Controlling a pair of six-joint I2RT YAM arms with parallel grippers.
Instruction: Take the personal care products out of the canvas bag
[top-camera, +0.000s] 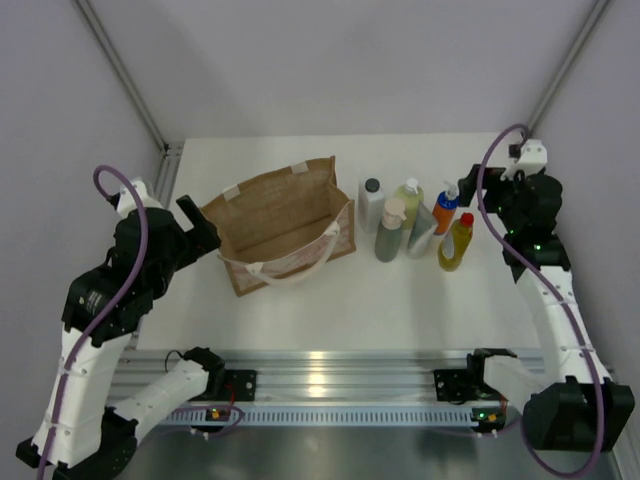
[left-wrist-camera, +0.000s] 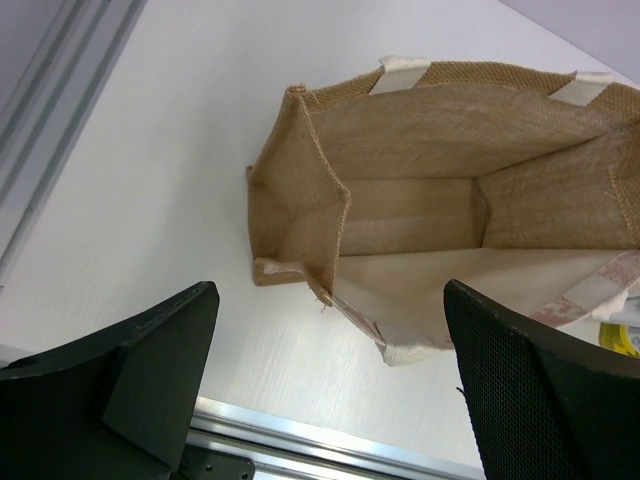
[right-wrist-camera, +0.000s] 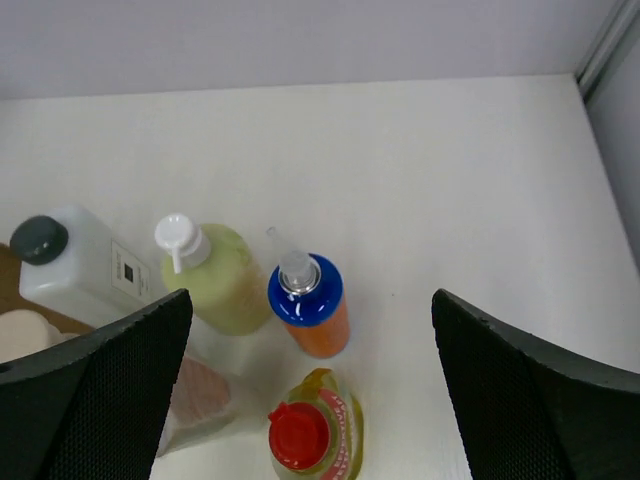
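Checking state: bag (left-wrist-camera: 450, 120) sat empty just beyond the left gripper (left-wrist-camera: 328, 295), fingers spread, holding nothing. The bottles (right-wrist-camera: 230, 295) stood beneath the right gripper (right-wrist-camera: 312, 300), also spread and empty. Judged them light, slick, stiff plastic; grip mid-body, not pumps.

A white table (top-camera: 300, 310) is seen from above, its surface plain and matt. Along its near edge a silver aluminium rail (top-camera: 330, 365) is mounted, grooved lengthwise, and a white toothed strip (top-camera: 340, 413) is run just below it. The space is enclosed by pale grey walls (top-camera: 330, 60). Two metal struts are set in the back corners — the left strut (top-camera: 125, 75) and the right strut (top-camera: 570, 65) — each slanted down towards the table's far edge. A side rail (top-camera: 168, 175) is laid along the table's left edge.
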